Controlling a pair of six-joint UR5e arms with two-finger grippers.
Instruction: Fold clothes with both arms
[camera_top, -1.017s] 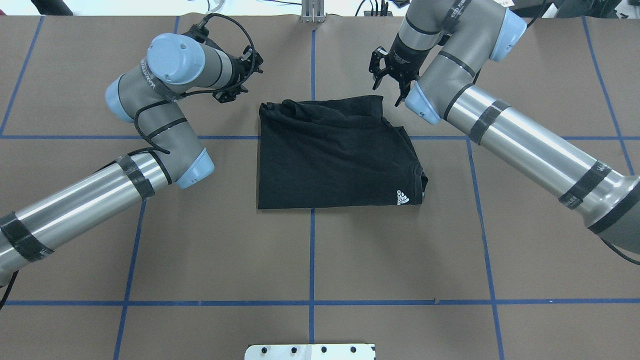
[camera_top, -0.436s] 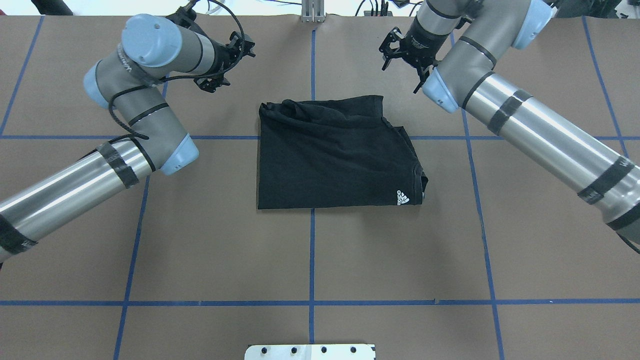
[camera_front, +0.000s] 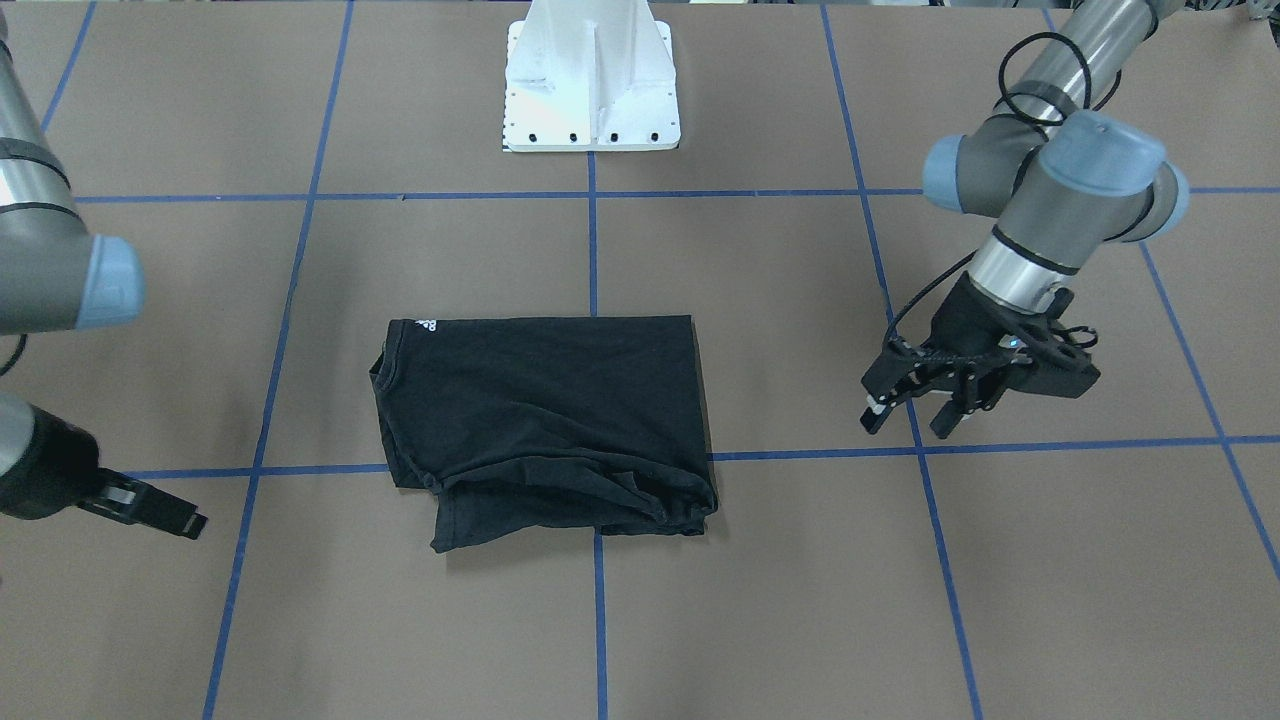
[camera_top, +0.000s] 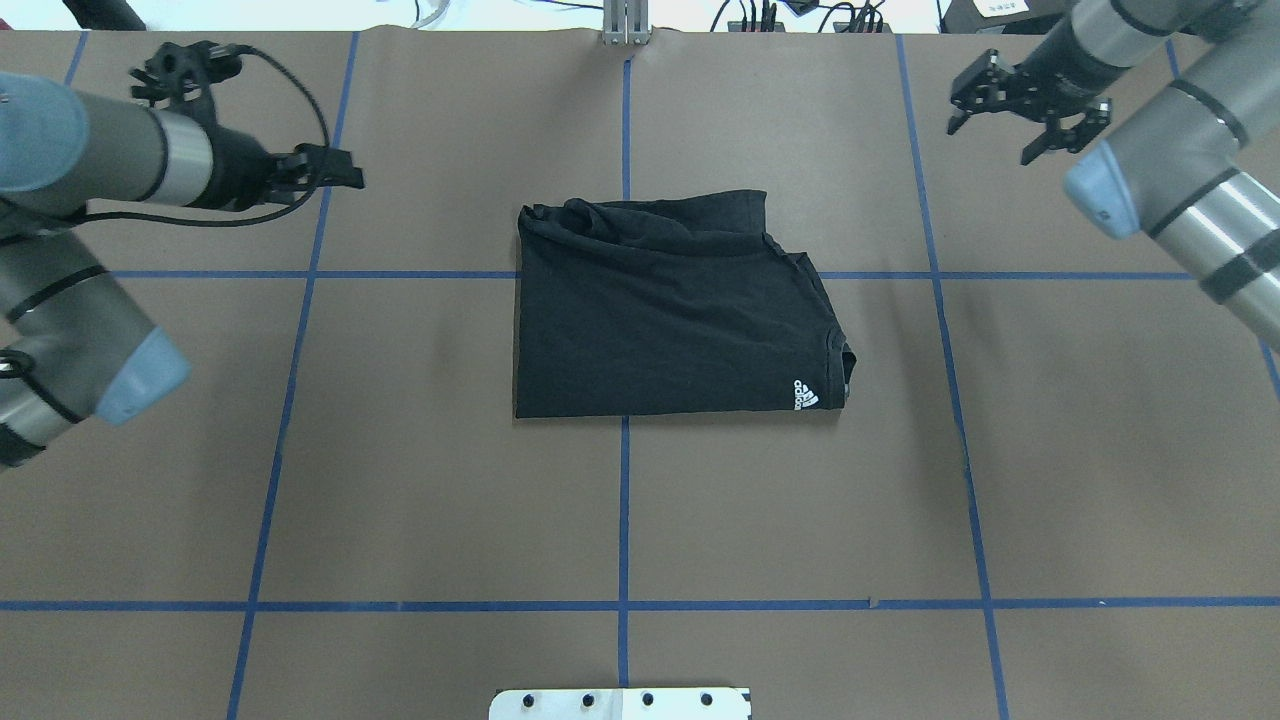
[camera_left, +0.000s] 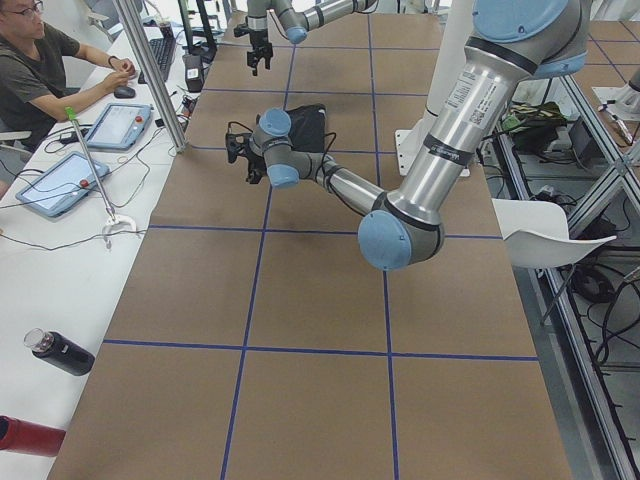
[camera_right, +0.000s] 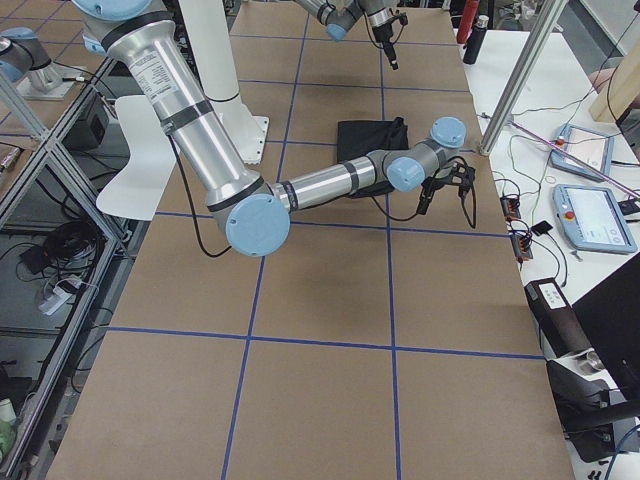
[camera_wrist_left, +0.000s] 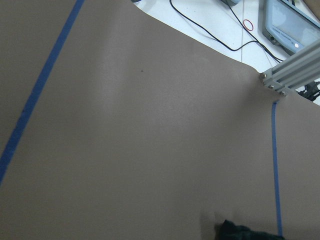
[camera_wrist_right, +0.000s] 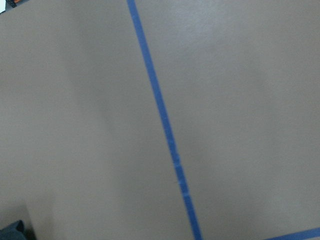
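Overhead exterior view has the black T-shirt (camera_top: 670, 310) lying folded into a rough rectangle in the middle of the table (camera_top: 400, 480), straddling the centre one of the blue tape lines (camera_top: 623, 520), with nothing touching it. Its near and left edges run straight, its far edge is rumpled into soft ridges, and a small white logo (camera_top: 805, 394) sits at the near right corner, just beside the right edge. Both arms are drawn out to the sides. The left arm (camera_top: 90, 170) comes in at the left edge with a black cable looping over its wrist, and from across the table you can see the left gripper (camera_front: 905, 420) hanging well apart from the shirt, its two fingers spread with nothing between them. The right arm (camera_top: 1180, 190) reaches in from the right edge, and the right gripper (camera_top: 992, 138) sits over the far right part of the table, also well clear of the cloth, fingers spread and empty. Each wrist camera looks down on bare brown surface and tape, with only a scrap of dark cloth at its bottom edge. The white pedestal base (camera_front: 590, 80) stands on the centre line at the robot's side. Beyond the far edge, a person (camera_left: 40, 70) sits at a white desk with tablets.
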